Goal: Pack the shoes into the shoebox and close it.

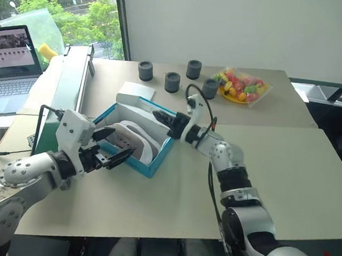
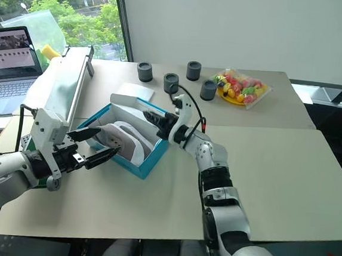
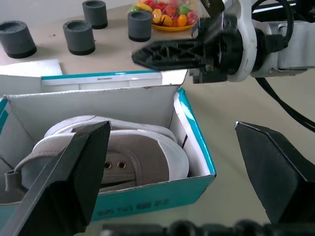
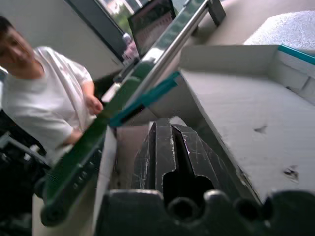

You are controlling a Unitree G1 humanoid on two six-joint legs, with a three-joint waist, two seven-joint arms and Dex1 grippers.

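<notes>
The turquoise shoebox (image 1: 139, 165) stands open on the table with its white hinged lid (image 1: 142, 104) raised at the far side. Grey shoes (image 1: 135, 140) with white soles lie inside it; in the left wrist view one shoe's toe (image 3: 133, 157) rests against the box's end wall. My left gripper (image 1: 123, 142) is open at the near left side of the box, its fingers (image 3: 64, 182) spread wide with nothing between them. At the far right corner, my right gripper (image 1: 159, 116) hovers shut and empty, close against the lid's white inner face (image 4: 246, 108).
Several grey cylinders (image 1: 172, 81) and a plate of colourful fruit (image 1: 243, 86) stand at the back of the table. A flat white pad (image 1: 136, 92) lies behind the box. A laptop (image 1: 9, 60) and a green-edged rail (image 1: 63, 94) are at the left. A person in a white shirt (image 4: 44, 108) sits beyond.
</notes>
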